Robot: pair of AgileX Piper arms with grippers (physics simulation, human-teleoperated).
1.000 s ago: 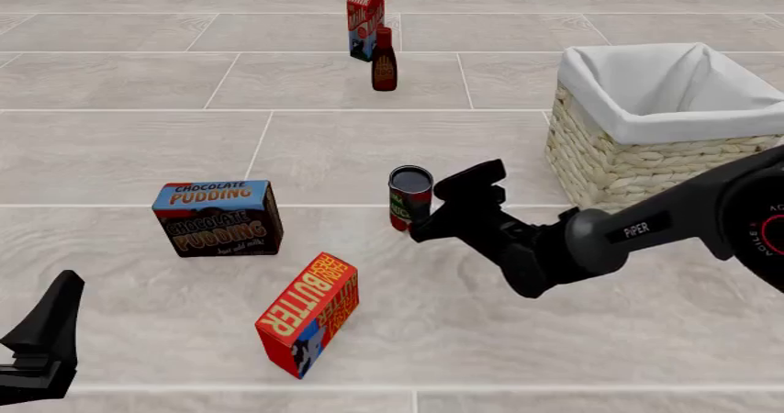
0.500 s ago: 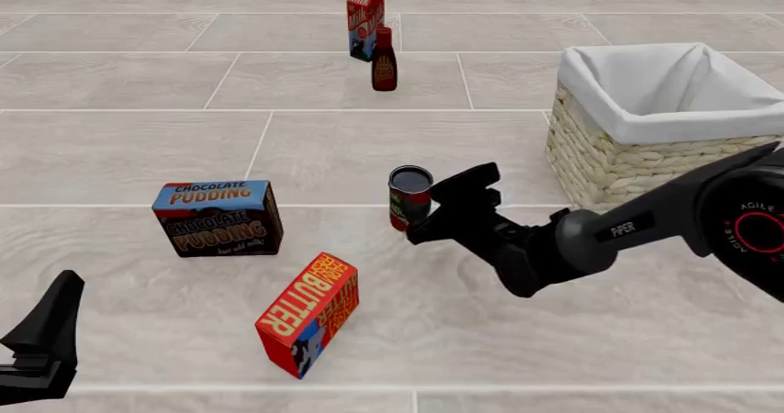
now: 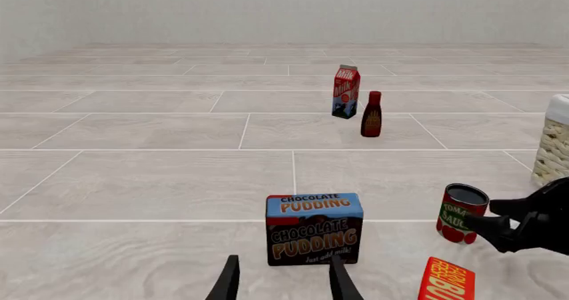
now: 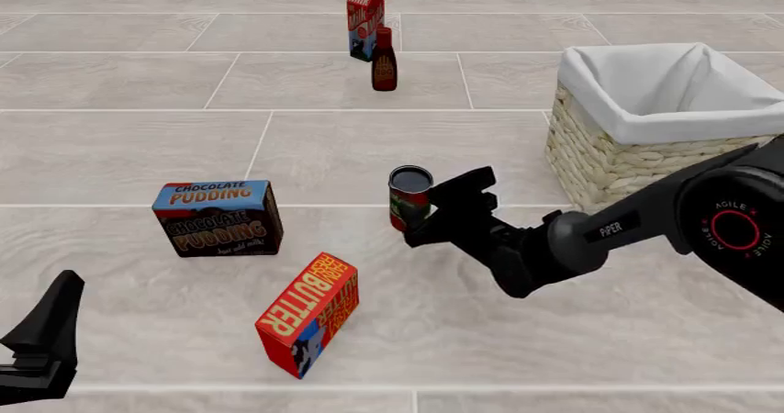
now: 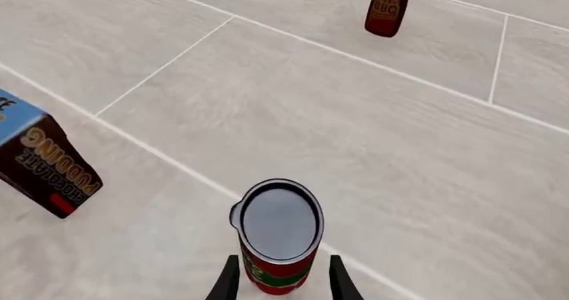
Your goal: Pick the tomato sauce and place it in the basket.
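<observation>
The tomato sauce [image 4: 409, 197], a small red can with a green band and dark flat top, stands upright on the tiled floor left of the basket [image 4: 612, 161]. My right gripper [image 4: 429, 215] is at the can's right side, open, one finger on each side of its lower body. In the right wrist view the can [image 5: 278, 247] sits between the two fingertips [image 5: 229, 281] with small gaps. My left gripper [image 3: 284, 281] is open and empty, low at the near left [image 4: 50, 335], well away from the can [image 3: 462, 213].
A chocolate pudding box [image 4: 217, 217] stands left of the can, and a tilted butter box [image 4: 308, 314] lies nearer. A milk carton [image 4: 364, 20] and a dark bottle [image 4: 384, 60] stand at the back. The basket's edge [image 3: 556, 147] shows in the left wrist view.
My right gripper has crept a little left toward the can, so its fingers now straddle it. The can and the left arm have not moved.
</observation>
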